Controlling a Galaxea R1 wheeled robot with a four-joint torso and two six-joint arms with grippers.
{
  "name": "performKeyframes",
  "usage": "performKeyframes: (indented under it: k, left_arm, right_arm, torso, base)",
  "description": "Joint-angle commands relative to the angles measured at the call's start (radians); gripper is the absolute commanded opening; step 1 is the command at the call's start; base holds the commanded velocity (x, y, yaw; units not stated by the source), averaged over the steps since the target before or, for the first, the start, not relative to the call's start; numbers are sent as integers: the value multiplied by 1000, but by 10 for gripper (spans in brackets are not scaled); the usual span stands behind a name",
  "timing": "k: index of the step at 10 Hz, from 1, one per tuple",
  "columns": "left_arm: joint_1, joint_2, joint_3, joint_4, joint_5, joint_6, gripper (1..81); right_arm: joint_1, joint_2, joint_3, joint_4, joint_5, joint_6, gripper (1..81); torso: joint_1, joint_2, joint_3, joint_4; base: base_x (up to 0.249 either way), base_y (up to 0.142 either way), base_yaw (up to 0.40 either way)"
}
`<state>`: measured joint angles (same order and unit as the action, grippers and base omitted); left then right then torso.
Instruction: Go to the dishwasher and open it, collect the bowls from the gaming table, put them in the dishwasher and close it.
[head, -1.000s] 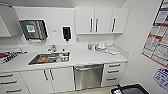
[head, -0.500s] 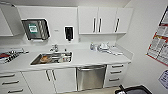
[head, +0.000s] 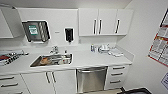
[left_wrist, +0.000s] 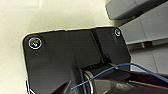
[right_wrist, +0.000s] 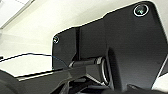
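The left wrist view showed the arm's own dark plate and jointed bar over a pale floor, with grey stepped shapes near one edge and a thin blue cable (left_wrist: 117, 67) crossing the bar. The right wrist view showed the same kind of plate and bar against white wall and a pale surface. In neither could the fingers be made out, so whether either hand was spread or closed, or had hold of anything, could not be told.

From the head view, the dishwasher (head: 91, 78) stood ahead and well apart from the arms, its steel front closed, bar handle across the top, set under the white tabletop (head: 100, 60). To its left was the steel sink (head: 52, 60) with blurred items inside, one of them orange, too indistinct to name. White drawers (head: 117, 76) sat right of the dishwasher, white wall cabinets (head: 105, 21) above. Small pale items (head: 105, 48) at the back of the tabletop were too blurred to identify. A dark bin was cut off at the lower edge. A poster (head: 161, 42) on the right wall was cropped.
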<state>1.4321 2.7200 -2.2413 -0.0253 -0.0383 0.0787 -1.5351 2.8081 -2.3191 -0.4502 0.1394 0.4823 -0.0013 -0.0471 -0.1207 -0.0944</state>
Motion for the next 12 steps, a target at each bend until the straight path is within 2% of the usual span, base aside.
performKeyframes:
  k: [1,12]
  left_arm:
    - [-46,-17,12,-8,57,3,811]
    - [-46,-15,9,-10,57,3,811]
  right_arm:
    - [35,-13,14,-15,-41,-2,811]
    - [34,-13,9,-12,-40,-1,811]
  torso:
    - [1,0,0,0]
    - [1,0,0,0]
  base:
    - [103,0,0]
    - [110,0,0]
